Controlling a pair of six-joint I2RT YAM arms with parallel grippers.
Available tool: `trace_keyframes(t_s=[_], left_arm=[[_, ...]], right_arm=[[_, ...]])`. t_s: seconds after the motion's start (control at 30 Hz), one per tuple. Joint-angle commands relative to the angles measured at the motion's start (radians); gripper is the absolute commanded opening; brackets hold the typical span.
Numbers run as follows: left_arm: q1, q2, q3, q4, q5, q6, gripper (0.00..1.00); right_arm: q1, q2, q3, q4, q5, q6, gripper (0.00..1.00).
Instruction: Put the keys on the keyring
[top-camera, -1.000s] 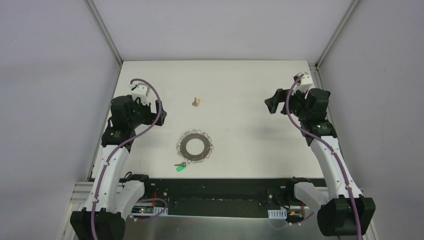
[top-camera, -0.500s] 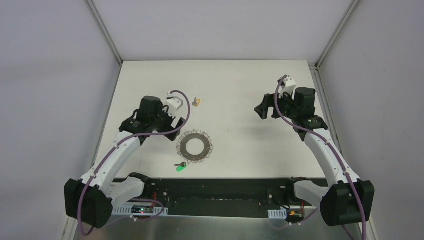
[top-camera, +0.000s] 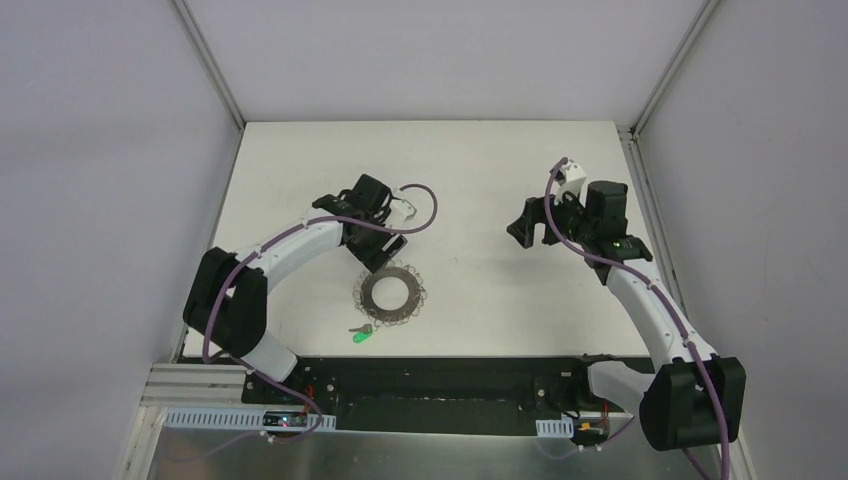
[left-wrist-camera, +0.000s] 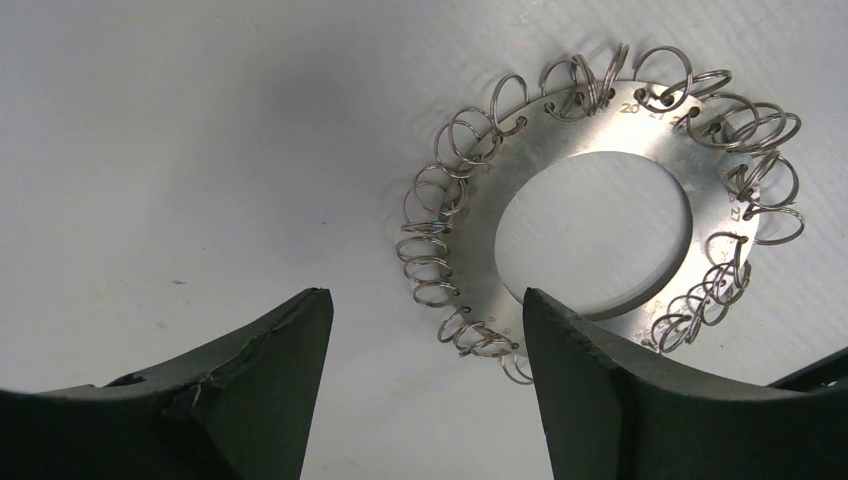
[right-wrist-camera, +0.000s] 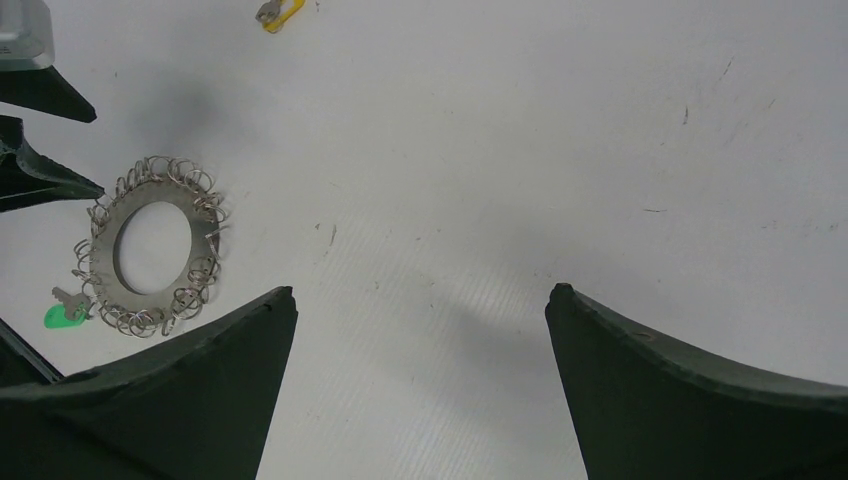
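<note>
My left end effector (left-wrist-camera: 425, 300) hangs partly open, empty, at the keyring (left-wrist-camera: 620, 120) rim. My right end effector (right-wrist-camera: 420, 290) gapes wide, empty. The green key (top-camera: 361, 337) lies beside the keyring, the yellow key (right-wrist-camera: 280, 12) apart.

arms (top-camera: 300, 238): white links, black joints | cables (top-camera: 428, 208): purple, looped | fingers (left-wrist-camera: 250, 400): black, wedge-shaped, tapered tips
</note>
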Motion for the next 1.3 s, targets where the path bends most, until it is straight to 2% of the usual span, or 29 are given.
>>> trace_keyframes(t_s=[0.0, 0.13, 0.3, 0.47, 0.57, 1.27], left_arm=[[0.001, 0.012, 0.038, -0.125, 0.028, -0.064, 0.70], [0.002, -0.024, 0.006, -0.209, -0.048, 0.001, 0.64], [0.002, -0.073, -0.047, -0.303, 0.023, 0.090, 0.61], [0.002, -0.034, -0.056, -0.294, 0.040, 0.154, 0.47], [0.001, 0.018, -0.049, -0.284, 0.062, 0.151, 0.41], [-0.002, 0.184, 0.019, -0.246, 0.092, 0.097, 0.22]], right_arm=[[-0.023, 0.007, -0.002, 0.019, -0.036, -0.015, 1.00], [-0.032, 0.009, -0.006, 0.020, -0.031, -0.030, 1.00], [-0.035, 0.029, -0.008, 0.017, -0.031, -0.041, 1.00], [-0.036, 0.048, -0.008, 0.015, -0.038, -0.041, 1.00], [-0.036, 0.053, -0.007, 0.015, -0.038, -0.039, 1.00], [-0.039, 0.106, -0.001, 0.005, -0.052, -0.044, 1.00]])
